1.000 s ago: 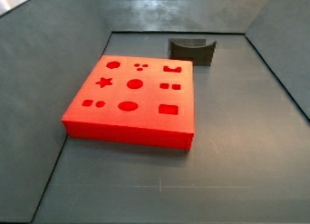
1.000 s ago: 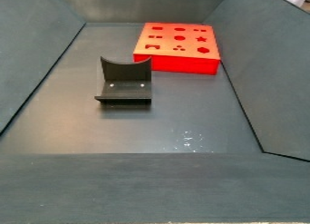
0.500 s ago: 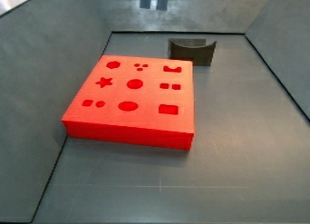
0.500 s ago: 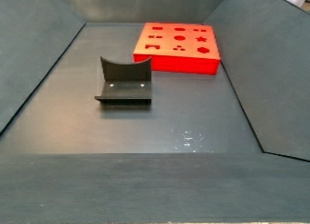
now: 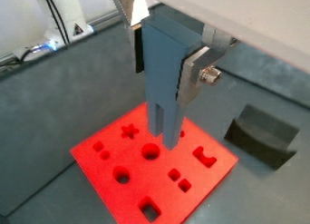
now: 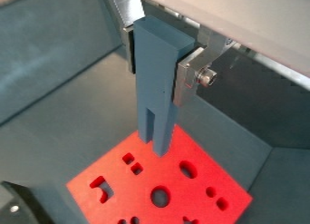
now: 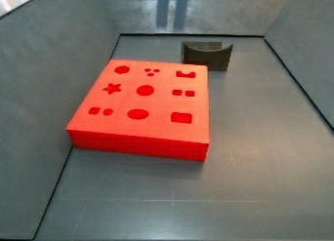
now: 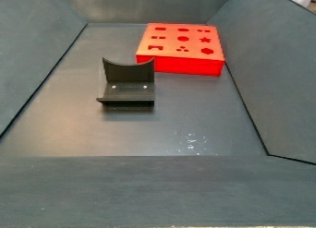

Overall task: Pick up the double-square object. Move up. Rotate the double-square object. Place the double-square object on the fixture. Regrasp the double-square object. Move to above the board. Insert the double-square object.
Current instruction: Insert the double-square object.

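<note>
The end effector [image 5: 164, 48] hangs high over the board [image 5: 151, 169], clenched on the upper part of the peg [image 5: 162, 82]. In both wrist views its flat silver fingers [image 5: 195, 69] press against opposite faces of the grey-blue bar, so the opening is only as wide as the peg. One finger [image 6: 189, 72] is plainly seen along the peg's side; the opposite one shows only as a sliver near the top edge.

The peg [image 6: 151, 87] hangs upright, its free end pointing down toward the red board [image 6: 164, 178] and clear of it. A narrow slot splits that lower end. In a wrist view the tip lies over the board's middle region, among the round and star-shaped holes; which hole it is above cannot be told.

In a side view the peg [image 7: 171, 6] shows only as two blue prongs at the top edge, above the fixture [image 7: 208, 53]. The fixture [image 8: 126, 82] stands empty on the floor, close beside the board [image 8: 183, 49].
</note>
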Available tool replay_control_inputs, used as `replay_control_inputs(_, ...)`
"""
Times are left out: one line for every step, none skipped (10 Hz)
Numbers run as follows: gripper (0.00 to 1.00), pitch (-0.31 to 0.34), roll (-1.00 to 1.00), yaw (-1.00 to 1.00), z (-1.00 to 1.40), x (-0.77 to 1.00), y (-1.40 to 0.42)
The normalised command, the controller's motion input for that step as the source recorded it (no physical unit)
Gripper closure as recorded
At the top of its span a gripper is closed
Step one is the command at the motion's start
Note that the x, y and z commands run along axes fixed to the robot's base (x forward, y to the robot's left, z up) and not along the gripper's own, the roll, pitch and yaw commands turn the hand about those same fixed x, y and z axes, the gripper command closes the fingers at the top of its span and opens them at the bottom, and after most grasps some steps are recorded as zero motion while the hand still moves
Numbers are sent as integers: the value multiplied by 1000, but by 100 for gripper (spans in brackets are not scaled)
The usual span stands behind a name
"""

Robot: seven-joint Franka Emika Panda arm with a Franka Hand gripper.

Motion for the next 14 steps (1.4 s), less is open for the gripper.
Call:
replay_control_inputs(100, 211, -154, -149, -540, 789, 31)
replay_control_inputs(100, 197, -183, -194, -497, 760, 9)
replay_control_inputs(100, 174, -150, -306, -574, 697, 71)
replay_control_inputs(100, 184, -130, -326, -620, 657, 174)
replay_control_inputs(100, 156, -266, -269, -429, 591, 223)
replay_control_inputs(100, 109, -330, -240, -383, 460, 306)
replay_control_inputs(100, 47, -340, -109, -449, 283, 303)
replay_control_inputs(100, 90, -160, 0, -354, 329, 114)
replay_control_inputs(100, 121, 77, 0, -114, 160, 29)
replay_control_inputs(100, 13, 37, 51, -320, 26, 89)
replay_control_inputs(100, -194, -134, 129, -289, 0, 46)
replay_control_inputs(100, -323, -190, 234, -117, -134, 80)
replay_control_inputs(100, -331, -84, 326, -17, -200, 0)
replay_control_inputs(100, -379, -9, 346, -54, -317, 0)
